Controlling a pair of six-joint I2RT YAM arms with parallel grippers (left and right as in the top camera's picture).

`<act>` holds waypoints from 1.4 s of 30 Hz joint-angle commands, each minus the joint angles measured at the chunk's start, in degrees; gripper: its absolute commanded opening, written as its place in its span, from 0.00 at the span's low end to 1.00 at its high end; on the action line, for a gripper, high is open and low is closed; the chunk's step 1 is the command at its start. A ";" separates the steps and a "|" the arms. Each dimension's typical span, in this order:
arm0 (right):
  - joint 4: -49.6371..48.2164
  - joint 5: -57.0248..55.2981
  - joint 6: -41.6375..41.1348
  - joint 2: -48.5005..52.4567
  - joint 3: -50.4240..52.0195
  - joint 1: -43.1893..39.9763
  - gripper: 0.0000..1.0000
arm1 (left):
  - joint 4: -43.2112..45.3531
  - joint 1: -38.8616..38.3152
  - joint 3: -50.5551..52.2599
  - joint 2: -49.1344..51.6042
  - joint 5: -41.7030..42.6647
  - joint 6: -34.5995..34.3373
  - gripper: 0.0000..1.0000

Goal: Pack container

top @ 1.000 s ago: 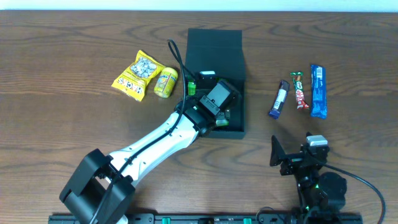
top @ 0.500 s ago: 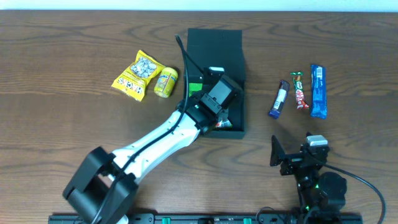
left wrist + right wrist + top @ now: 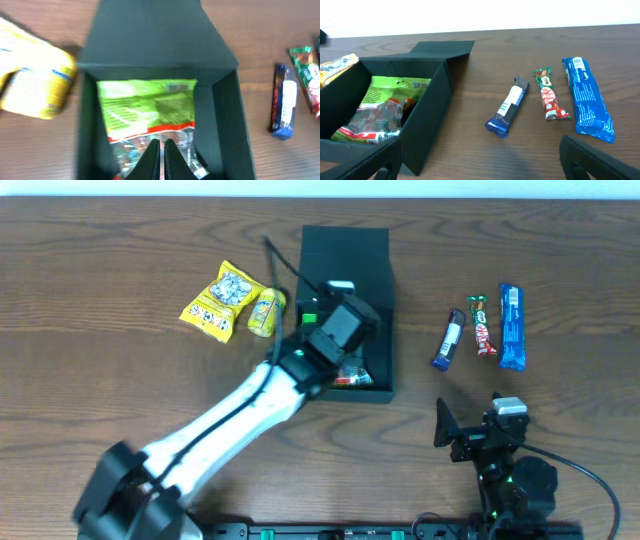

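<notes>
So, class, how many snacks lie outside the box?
5: large yellow packet and small yellow can left of the box; dark blue bar, red-green bar, light blue bar right of it.

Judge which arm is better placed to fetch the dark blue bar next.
Right, most likely. The right gripper is open and faces the dark blue bar, which lies just ahead in its wrist view. The left gripper hangs shut over the box, above the green packet.

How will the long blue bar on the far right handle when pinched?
The blue bar probably stays fairly stiff: it lies flat and straight. Its wrapper looks glossy, so it may slip. Flat shape, so unlikely to roll.
</notes>
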State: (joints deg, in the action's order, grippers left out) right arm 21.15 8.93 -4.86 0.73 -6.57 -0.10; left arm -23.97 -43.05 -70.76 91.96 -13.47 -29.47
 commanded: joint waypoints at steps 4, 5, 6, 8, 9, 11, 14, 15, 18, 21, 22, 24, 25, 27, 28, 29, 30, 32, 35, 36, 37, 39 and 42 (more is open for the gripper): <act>-1.38 12.00 -9.20 -0.24 0.26 -0.22 0.99 | -5.49 8.28 -1.01 -5.22 6.73 2.03 0.06; -0.90 17.99 -17.40 -0.24 0.26 -0.22 0.99 | -6.01 9.99 -0.98 -5.42 9.35 3.23 0.06; 0.02 22.49 -23.39 -0.24 0.26 -0.22 0.99 | -6.25 11.30 -0.98 -5.42 11.37 3.91 0.06; -0.02 26.05 -29.35 -0.24 0.26 -0.22 0.99 | -6.29 13.29 -0.98 -5.42 14.25 4.26 0.06; -0.09 26.03 -30.80 -0.24 0.26 -0.20 0.99 | -6.27 14.12 -0.98 -5.42 15.17 4.24 0.06; -0.46 26.08 -33.46 -0.24 0.26 -0.20 0.99 | -6.29 15.34 -0.98 -5.42 15.96 4.24 0.06; -3.08 26.08 -32.15 -0.24 0.26 -0.20 0.99 | -6.51 15.76 -0.98 -5.42 16.09 4.26 0.06; -4.59 26.03 -31.43 -0.24 0.26 -0.22 0.99 | -6.93 15.76 -0.98 -5.42 16.09 4.26 0.06; -11.52 25.81 -31.21 1.20 -0.57 -0.26 0.99 | -7.78 15.76 -0.98 -5.42 16.06 4.31 0.06; -11.56 23.69 -25.51 7.10 -5.92 -0.26 0.99 | -7.74 15.76 -0.98 -5.42 16.04 5.97 0.06; -10.19 22.27 -23.12 9.77 -8.28 -0.26 0.99 | -7.74 15.76 -0.98 -5.42 16.04 6.34 0.07; -5.49 17.77 -17.38 17.64 -15.02 -0.26 0.99 | -7.76 15.76 -0.98 -5.42 16.04 6.40 0.07; -3.21 15.52 -14.91 21.81 -18.40 -0.26 0.99 | -7.76 15.76 -0.98 -5.42 16.04 6.40 0.07; 1.29 11.41 -9.33 32.11 -26.32 -0.26 0.99 | -7.80 15.76 -0.98 -5.42 16.04 6.43 0.07; 3.43 9.49 -7.41 37.81 -30.53 -0.26 0.99 | -7.89 15.76 -0.98 -5.42 16.04 6.88 0.07; 5.16 8.02 -6.54 42.77 -34.07 -0.26 0.99 | -8.00 15.78 -0.98 -5.42 15.93 7.52 0.07; 6.36 7.50 -5.99 46.60 -36.72 -0.26 0.99 | -8.17 15.78 -0.98 -5.42 15.82 8.11 0.07; 9.14 7.48 -3.93 55.36 -42.71 -0.26 0.99 | -8.37 16.00 -0.98 -5.42 15.69 9.18 0.07; 13.44 2.10 -3.39 65.72 -49.48 -0.35 0.99 | -8.76 17.49 -0.98 -5.40 15.41 9.40 0.07; 14.56 0.17 -3.39 69.02 -51.39 -0.74 0.99 | -8.90 18.21 -0.96 -5.40 15.41 9.49 0.07; 14.73 0.28 -3.39 70.58 -52.13 -1.14 0.99 | -8.90 18.78 -0.96 -5.35 15.34 10.08 0.07; 14.64 0.48 -3.39 72.83 -52.63 -1.97 0.99 | -8.68 19.71 -0.96 -5.03 12.76 10.49 0.10; 15.32 -4.28 -3.43 73.50 -52.63 -4.02 0.99 | -7.96 21.33 -0.81 -3.78 10.56 11.28 0.11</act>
State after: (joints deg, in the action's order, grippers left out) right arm 36.05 9.69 -9.54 74.35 -57.80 -2.42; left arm -32.27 -22.85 -70.81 87.05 -0.05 -19.79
